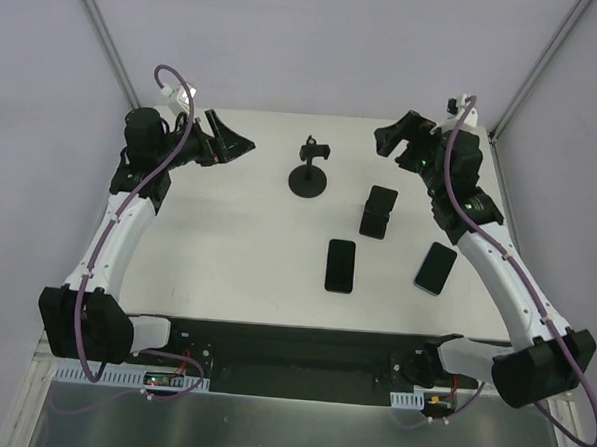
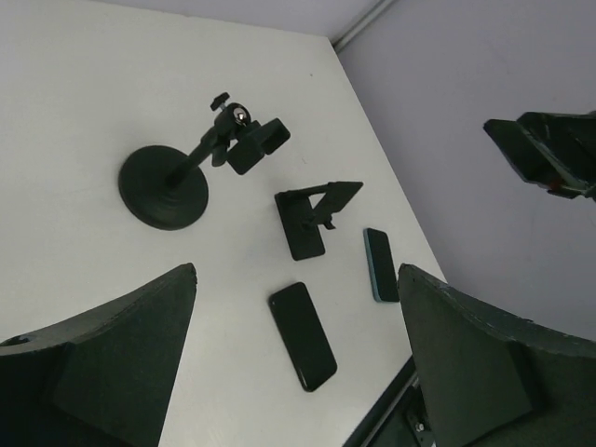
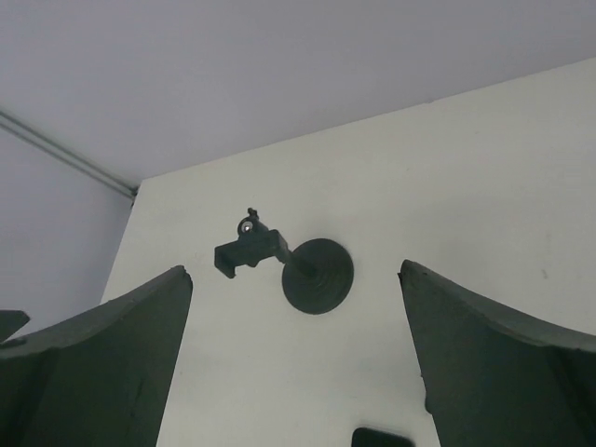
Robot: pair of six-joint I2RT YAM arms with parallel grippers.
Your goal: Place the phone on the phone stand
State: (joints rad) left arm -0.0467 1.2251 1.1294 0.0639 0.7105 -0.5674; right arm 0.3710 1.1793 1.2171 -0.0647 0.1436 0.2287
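**Top view.**
- Item 1, phone stand (image 1: 309, 171): you will find it upright at the far middle of the white bench (image 1: 228, 240). It is black throughout, with a flat round disc base, a thin post and a small clamp head. Nothing sits in the clamp.
- Item 2, black folding prop (image 1: 378, 212): near the stand, on its right.
- Item 3, centre phone (image 1: 340, 266): dark, lying flat, nearer the arm bases.
- Item 4, teal-edged phone (image 1: 436, 268): lying flat to the right of item 3, apart from it.
- Left hand (image 1: 233, 140) and right hand (image 1: 395, 145): one on either side of the stand, well apart from it.

**Left wrist view.**
- Left hand: released, fingers (image 2: 121, 354) spread wide, nothing between them.
- Phone stand (image 2: 168, 182): you can see a shiny ball joint on top of the clamp head, which tilts off the post.
- The prop and both phones lie beyond the stand, toward the bench's right edge.

**Right wrist view.**
- Right hand: released, fingers (image 3: 93, 363) wide apart and empty.
- Phone stand (image 3: 317, 275): framed between the fingers, with its clamp head leaning left.
- A dark corner shows at the bottom edge; you cannot tell which item it is.
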